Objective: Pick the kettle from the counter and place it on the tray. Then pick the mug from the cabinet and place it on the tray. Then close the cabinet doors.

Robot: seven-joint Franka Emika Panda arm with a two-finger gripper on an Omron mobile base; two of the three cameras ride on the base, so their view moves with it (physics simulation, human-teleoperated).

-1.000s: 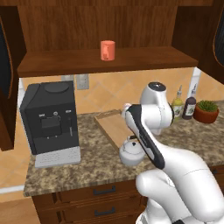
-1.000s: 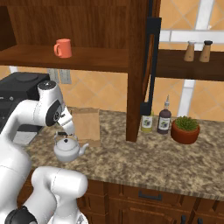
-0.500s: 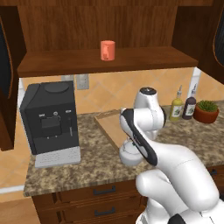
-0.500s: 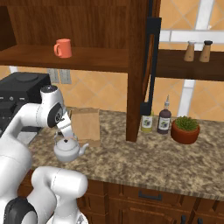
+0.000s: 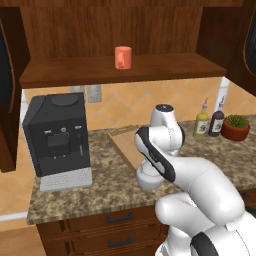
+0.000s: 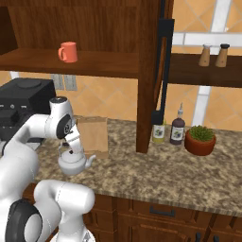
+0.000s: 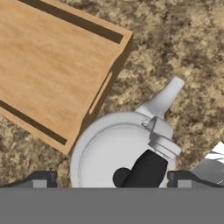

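Kettle [image 7: 127, 153] sits on the table [image 7: 183, 57] directly under my pincer [image 7: 109, 180], its black handle between the two tips. I have the pincer spread as wide as it goes, holding nothing, lined up to close on that handle. Tray [image 7: 52, 65] lies just beyond the kettle, so the carry should be short. I can read no brands or writing anywhere.

You have the silvery kettle [image 7: 127, 153] upright on the speckled desk [image 6: 156, 172], just beside the tray's near corner, spout pointing away from the tray. The light-wood tray [image 7: 48, 65] lies flat and bare. The orange-red mug [image 5: 123, 57] stands upright on the cabinet [image 5: 125, 30] shelf; doors [image 6: 163, 66] open.
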